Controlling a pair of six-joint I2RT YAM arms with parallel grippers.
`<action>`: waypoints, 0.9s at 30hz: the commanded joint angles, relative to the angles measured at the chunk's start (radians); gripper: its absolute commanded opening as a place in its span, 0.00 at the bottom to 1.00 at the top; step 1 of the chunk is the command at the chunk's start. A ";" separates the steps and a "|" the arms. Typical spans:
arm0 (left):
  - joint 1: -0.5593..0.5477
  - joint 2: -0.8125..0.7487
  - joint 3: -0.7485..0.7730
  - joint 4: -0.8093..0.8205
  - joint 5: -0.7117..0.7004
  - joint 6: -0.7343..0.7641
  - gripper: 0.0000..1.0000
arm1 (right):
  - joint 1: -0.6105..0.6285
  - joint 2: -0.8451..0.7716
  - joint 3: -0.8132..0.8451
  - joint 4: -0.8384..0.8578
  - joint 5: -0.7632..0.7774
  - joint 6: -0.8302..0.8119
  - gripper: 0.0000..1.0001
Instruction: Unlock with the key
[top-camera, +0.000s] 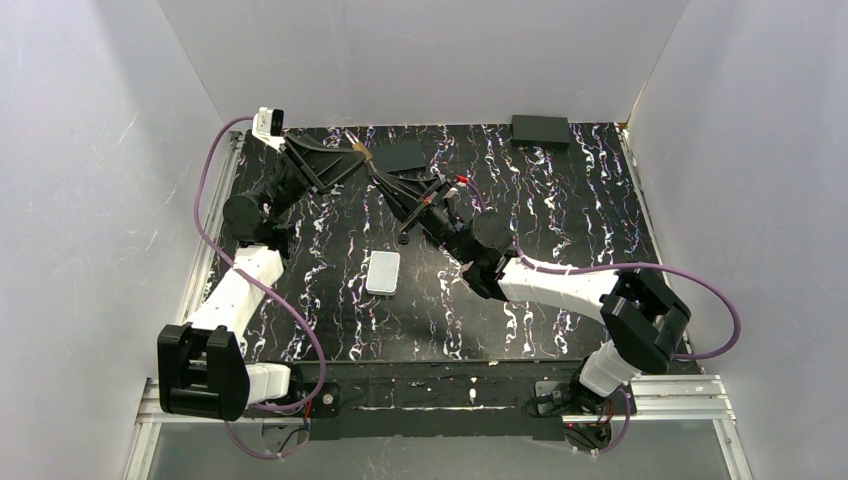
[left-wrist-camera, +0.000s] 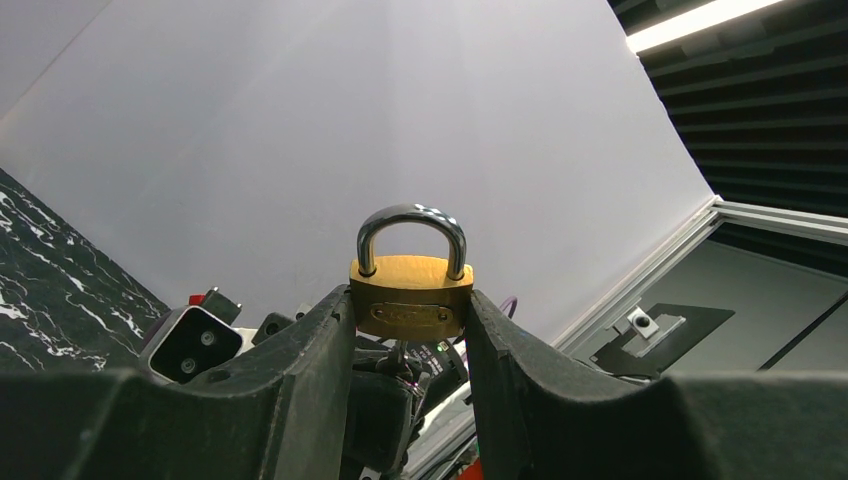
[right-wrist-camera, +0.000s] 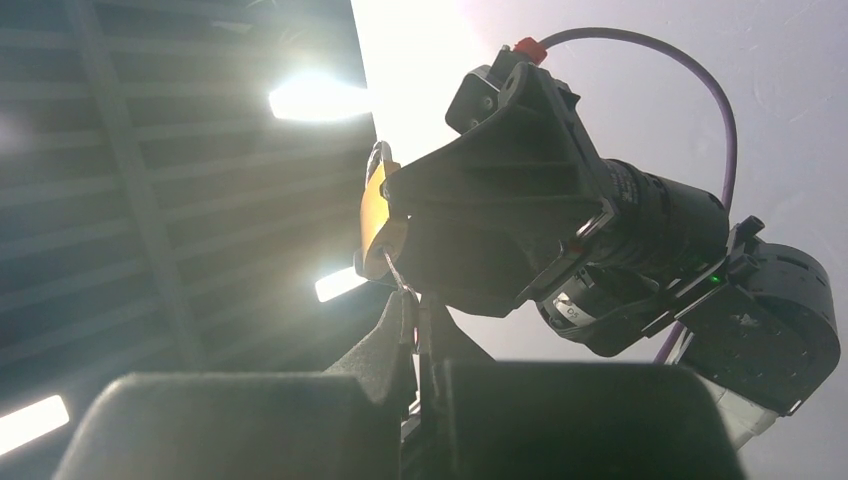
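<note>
Toward eleven o'clock above the desk (top-camera: 560, 200), the padlock (left-wrist-camera: 411, 297) is clamped in the left tool (left-wrist-camera: 411, 305), and the key (right-wrist-camera: 398, 275) pinched by the right tool (right-wrist-camera: 420, 335) is best turned squarely.

Pale flat slab (top-camera: 383, 272) on marbled table (top-camera: 560, 220), black box (top-camera: 540, 131)

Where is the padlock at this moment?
In the left wrist view, the brass padlock sits between the fingers of the left gripper, above the far side of the table.
</note>
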 joint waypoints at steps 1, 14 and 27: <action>0.007 -0.029 0.039 0.055 0.015 0.025 0.00 | 0.005 0.006 0.049 0.059 -0.020 0.061 0.01; 0.007 -0.015 0.070 0.055 0.102 0.061 0.00 | 0.007 -0.003 0.081 0.032 -0.071 0.058 0.01; 0.011 0.048 0.146 0.058 0.151 0.120 0.00 | 0.006 -0.037 0.079 0.013 -0.112 0.059 0.01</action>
